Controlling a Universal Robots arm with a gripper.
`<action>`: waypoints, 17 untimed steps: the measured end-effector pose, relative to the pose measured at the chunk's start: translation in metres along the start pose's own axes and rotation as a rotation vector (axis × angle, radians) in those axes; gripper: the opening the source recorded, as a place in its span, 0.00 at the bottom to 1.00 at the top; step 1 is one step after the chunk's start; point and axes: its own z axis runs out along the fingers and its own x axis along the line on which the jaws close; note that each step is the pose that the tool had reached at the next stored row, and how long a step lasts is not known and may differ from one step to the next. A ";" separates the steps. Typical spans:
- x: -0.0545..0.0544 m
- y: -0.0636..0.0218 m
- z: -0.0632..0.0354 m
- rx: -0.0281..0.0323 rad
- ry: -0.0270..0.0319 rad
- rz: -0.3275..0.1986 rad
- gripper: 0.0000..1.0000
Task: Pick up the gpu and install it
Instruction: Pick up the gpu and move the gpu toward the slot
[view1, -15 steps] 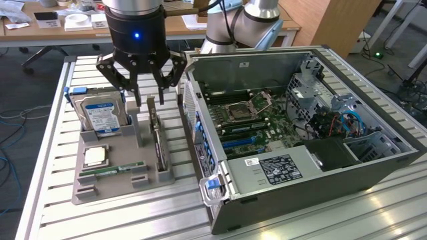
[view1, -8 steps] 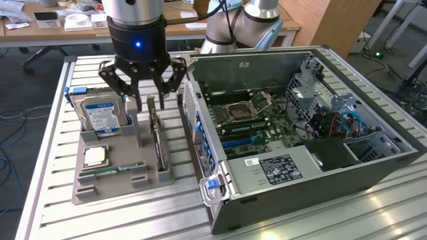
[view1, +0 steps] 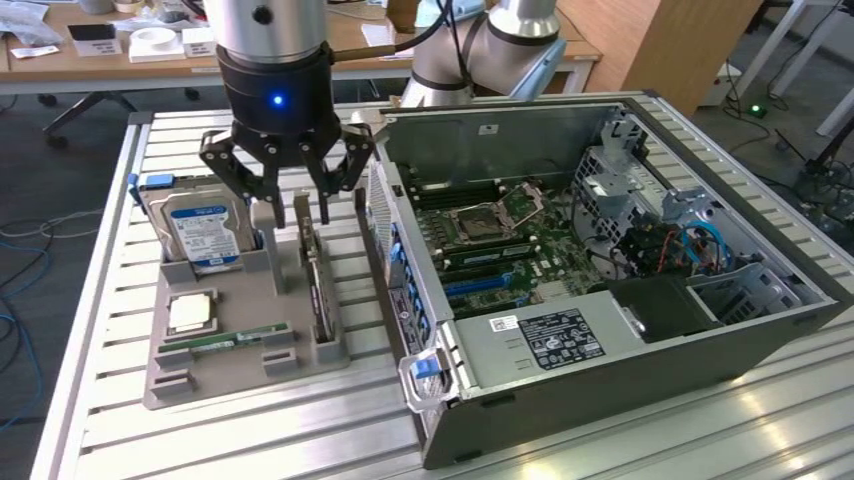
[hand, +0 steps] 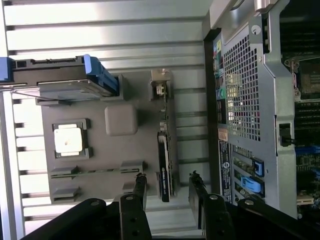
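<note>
The gpu (view1: 318, 285) is a thin dark card standing on edge in a slot of the grey holder (view1: 240, 375) on the slatted table. In the wrist view the gpu (hand: 166, 150) runs lengthwise between the two black fingers. My gripper (view1: 296, 208) hangs directly over the card's far end, open, one finger on each side of the card and nothing clamped. In the wrist view my gripper (hand: 168, 182) straddles one end of the card with a gap on both sides.
The holder also carries a silver hard drive (view1: 200, 230), a processor chip (view1: 191, 313) and a green memory stick (view1: 220, 343). The open computer case (view1: 747, 300) lies just beside it on the exterior view's right, motherboard (view1: 487, 245) exposed. Its perforated rear panel (hand: 245, 100) is close to the card.
</note>
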 end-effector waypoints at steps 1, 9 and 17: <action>0.000 0.0000 0.0008 0.0000 0.0000 0.000 0.47; 0.000 -0.0004 0.0087 -0.0001 -0.0001 0.000 0.47; 0.000 -0.0005 0.0120 0.0001 0.0000 0.000 0.47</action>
